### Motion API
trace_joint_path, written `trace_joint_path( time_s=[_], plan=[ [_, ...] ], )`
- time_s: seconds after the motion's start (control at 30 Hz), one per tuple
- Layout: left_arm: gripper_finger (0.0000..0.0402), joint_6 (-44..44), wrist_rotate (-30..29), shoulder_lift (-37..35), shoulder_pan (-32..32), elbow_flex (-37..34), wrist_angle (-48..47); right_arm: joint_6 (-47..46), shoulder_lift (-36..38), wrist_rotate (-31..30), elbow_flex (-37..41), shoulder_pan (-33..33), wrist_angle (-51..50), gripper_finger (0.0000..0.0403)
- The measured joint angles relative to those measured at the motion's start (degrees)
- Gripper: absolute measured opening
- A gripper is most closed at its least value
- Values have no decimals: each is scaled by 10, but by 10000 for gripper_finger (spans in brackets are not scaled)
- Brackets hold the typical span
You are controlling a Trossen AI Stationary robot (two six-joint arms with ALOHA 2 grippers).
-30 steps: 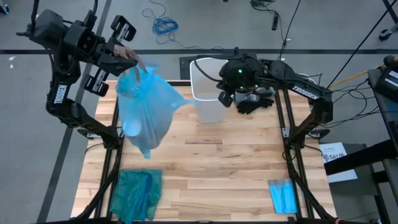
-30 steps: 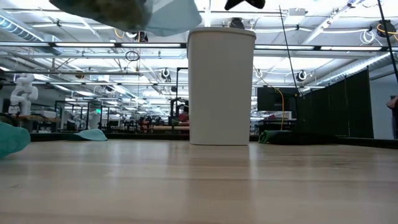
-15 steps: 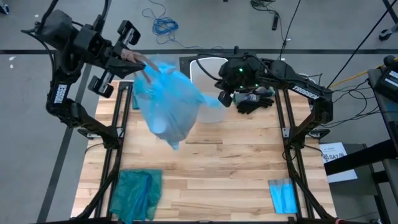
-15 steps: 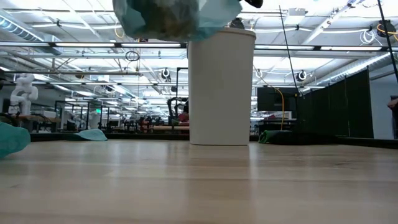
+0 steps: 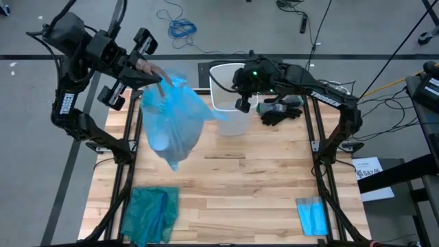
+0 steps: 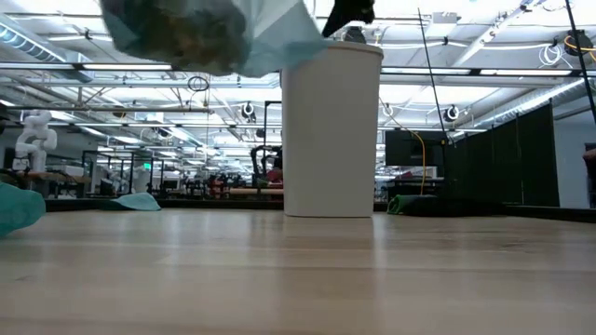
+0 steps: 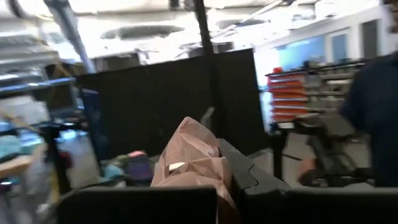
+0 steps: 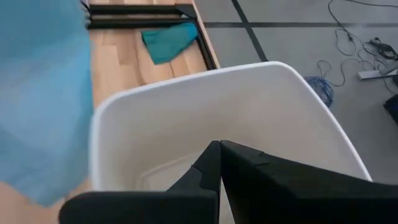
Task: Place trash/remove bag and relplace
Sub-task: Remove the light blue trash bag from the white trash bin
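The bag (image 5: 171, 120) hangs below the left gripper (image 5: 152, 71), clear of the table (image 5: 254, 185). The bin (image 5: 230, 110) stands just beside the bag, directly under the right gripper (image 5: 241, 103). Well apart from both grippers, a teal bag (image 5: 151, 213) and a folded sheet (image 5: 313, 216) lie at the table's near corners.

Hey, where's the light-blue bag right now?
In the high view the bag hangs off the table from the shut left gripper, over the table's left side, just left of the white bin.
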State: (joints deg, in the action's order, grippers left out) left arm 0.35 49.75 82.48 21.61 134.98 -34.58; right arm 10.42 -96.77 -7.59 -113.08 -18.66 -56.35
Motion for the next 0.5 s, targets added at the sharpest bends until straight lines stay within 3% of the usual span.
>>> trace_joint_path(
  time_s=[0.5],
  plan=[
    [0,0,26,0,0,0,-59,9,-125,88,-4,-58,39,0]
  ],
)
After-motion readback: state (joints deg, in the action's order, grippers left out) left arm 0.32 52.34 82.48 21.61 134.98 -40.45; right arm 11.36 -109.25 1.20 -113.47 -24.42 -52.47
